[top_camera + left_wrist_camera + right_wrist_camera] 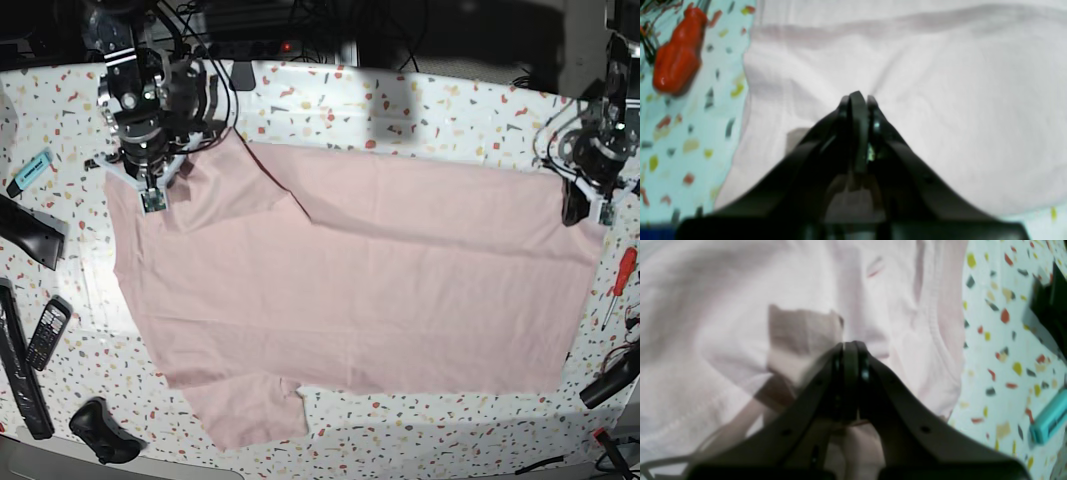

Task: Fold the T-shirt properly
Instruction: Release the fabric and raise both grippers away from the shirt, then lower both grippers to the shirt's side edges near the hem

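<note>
The pale pink T-shirt [350,280] lies spread flat and plain side up across the speckled table, with one sleeve [250,410] sticking out at the front. My left gripper [580,212] is at the shirt's far right corner. In the left wrist view it [858,96] is shut, and creases in the cloth [957,100] run into its tips. My right gripper [152,203] is at the far left corner beside a folded-over sleeve. In the right wrist view it [850,344] is shut on the fabric [723,290], near a stitched hem.
A red-handled screwdriver [622,275] [678,56] lies just off the shirt's right edge. A teal object [32,170] [1048,421], a black phone [47,332] and several black tools [30,235] sit along the left side. Cables crowd the back edge.
</note>
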`<state>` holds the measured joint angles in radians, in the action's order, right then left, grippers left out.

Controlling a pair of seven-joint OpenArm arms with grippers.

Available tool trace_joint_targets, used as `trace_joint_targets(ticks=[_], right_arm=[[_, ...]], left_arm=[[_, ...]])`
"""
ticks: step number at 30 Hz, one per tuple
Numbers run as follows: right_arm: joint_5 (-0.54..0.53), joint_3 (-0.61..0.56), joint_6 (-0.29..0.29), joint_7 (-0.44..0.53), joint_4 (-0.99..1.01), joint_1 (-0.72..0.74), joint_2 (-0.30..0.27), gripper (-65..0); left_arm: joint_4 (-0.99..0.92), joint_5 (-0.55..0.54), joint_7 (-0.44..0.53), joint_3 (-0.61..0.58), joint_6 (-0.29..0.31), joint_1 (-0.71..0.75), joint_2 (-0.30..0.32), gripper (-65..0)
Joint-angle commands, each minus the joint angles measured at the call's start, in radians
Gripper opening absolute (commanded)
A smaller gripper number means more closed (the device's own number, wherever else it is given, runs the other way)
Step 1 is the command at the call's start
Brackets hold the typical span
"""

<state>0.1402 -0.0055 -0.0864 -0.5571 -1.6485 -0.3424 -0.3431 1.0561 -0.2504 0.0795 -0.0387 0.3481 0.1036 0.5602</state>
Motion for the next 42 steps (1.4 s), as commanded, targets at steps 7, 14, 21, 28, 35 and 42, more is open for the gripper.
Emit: trace_joint_targets(ticks=[7,14,21,28,35,42], right_arm=[[0.015,0.082,-0.003,-0.042,-0.099,-0.132,-0.009,-65.0],[0.002,0.111,-0.003,-0.037,-0.142,-0.196,-0.008,-65.0],[0.014,0.111,-0.003,-0.068,-0.174,-0.229,-0.009,-65.0],[0.017,0.149,0.001,-0.068,-0.294,-0.256,-0.009,-65.0],[-0.017,0.234,0.021,-0.043,-0.441,-0.248,-0.009,-58.2],[-0.087,0.296,0.019,-0.027,-0.461,-0.145,-0.009,-54.5]], left_arm=[[0.206,0.066,-0.15,0.037,0.025,0.198,0.005,-65.0],[0.306,0.059,-0.195,0.17,0.026,0.313,0.006,-65.0],[0.348,0.059,-0.2,0.229,0.026,0.389,0.006,-65.0],[0.4,0.059,-0.19,0.229,0.026,0.389,0.006,-65.0],[0.541,0.071,-0.185,0.237,0.025,0.373,0.011,-60.9],[0.577,0.066,-0.266,0.283,0.025,0.249,0.011,-50.8]])
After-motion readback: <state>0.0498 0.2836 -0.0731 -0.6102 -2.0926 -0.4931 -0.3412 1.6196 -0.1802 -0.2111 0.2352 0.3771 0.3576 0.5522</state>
